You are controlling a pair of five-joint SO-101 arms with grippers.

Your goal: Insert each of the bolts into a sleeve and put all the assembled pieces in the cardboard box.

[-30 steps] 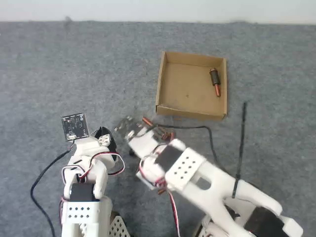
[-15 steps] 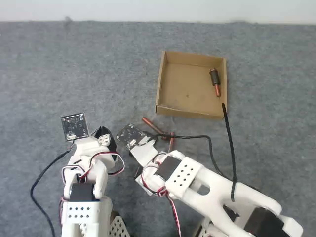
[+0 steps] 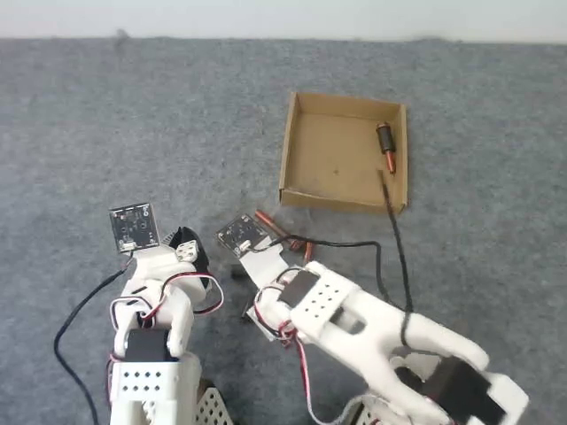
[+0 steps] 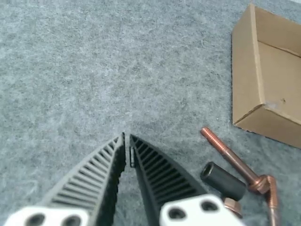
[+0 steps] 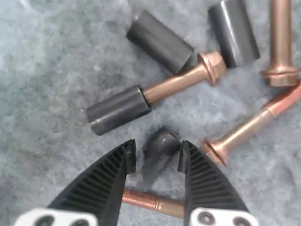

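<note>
The right gripper (image 5: 157, 147) has its fingers spread to either side of a blurred dark sleeve (image 5: 159, 153), and I cannot tell whether they touch it. Just beyond lie a sleeved bolt (image 5: 141, 101), two loose sleeves (image 5: 160, 42) and bare copper bolts (image 5: 249, 127) on grey carpet (image 5: 56, 56). The left gripper (image 4: 127, 141) has its fingers pressed together on nothing, near another bolt (image 4: 230, 155), while the cardboard box (image 3: 341, 200) farther off holds one assembled piece (image 3: 386, 146).
</note>
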